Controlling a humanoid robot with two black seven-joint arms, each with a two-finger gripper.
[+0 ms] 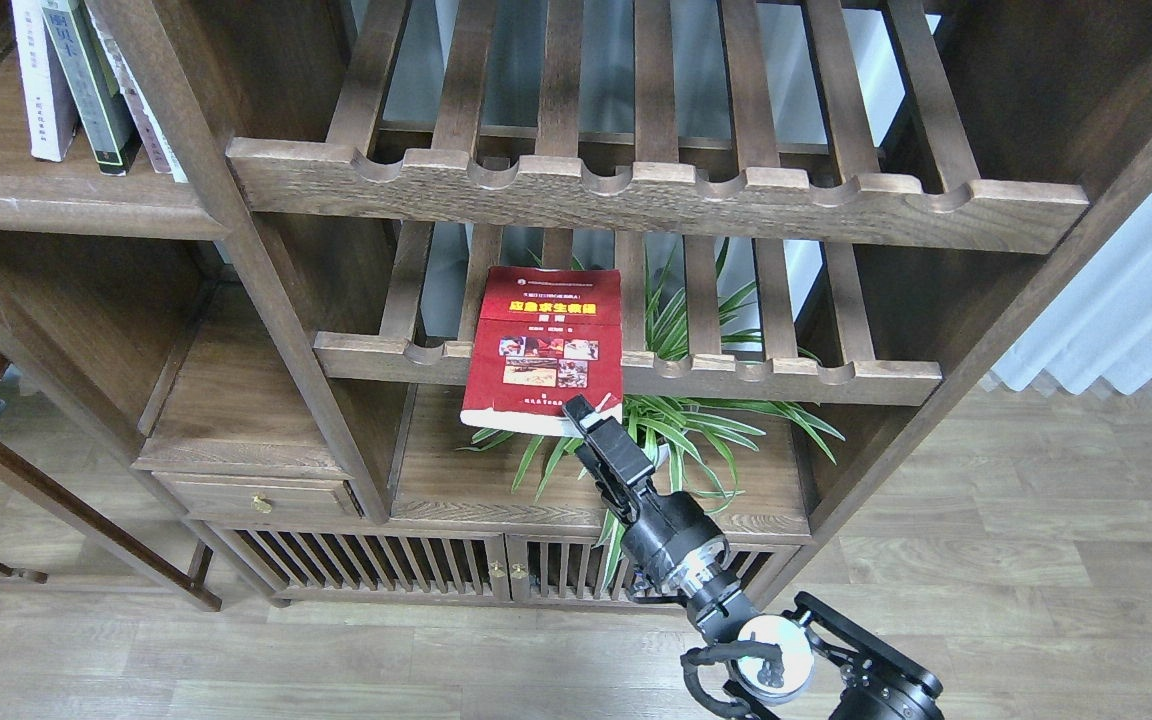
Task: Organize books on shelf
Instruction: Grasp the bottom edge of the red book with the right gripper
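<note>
The red paperback (pixel 546 350) lies face up on the lower slatted rack (pixel 786 375), its yellow title towards the back and its small photos near the middle of the cover. Its near edge overhangs the scalloped front rail of that rack, and the near right corner of the cover is bent up, exposing pale pages.

The right end effector (pixel 581 412) reaches up from the bottom of the view on a black arm. Its tip is at the overhanging near edge of the red paperback, at the right corner. Whether its two fingers are apart, together or clamped on the book cannot be told: they are dark and overlap in this view.

A black part with a white patch at the left edge of the view may belong to the left arm; the left end effector itself is not identifiable.

The solid shelf (pixel 66 200) at upper left carries upright books: a cream-white paperback (pixel 41 85), a black-grey paperback (pixel 91 95) just beside it, and further spines leaning to their right.

A spider plant (pixel 696 430) stands on the board under the lower rack, behind the right arm. The upper slatted rack (pixel 656 195) carries nothing visible. A small drawer (pixel 256 495) with a brass knob sits at lower left.
</note>
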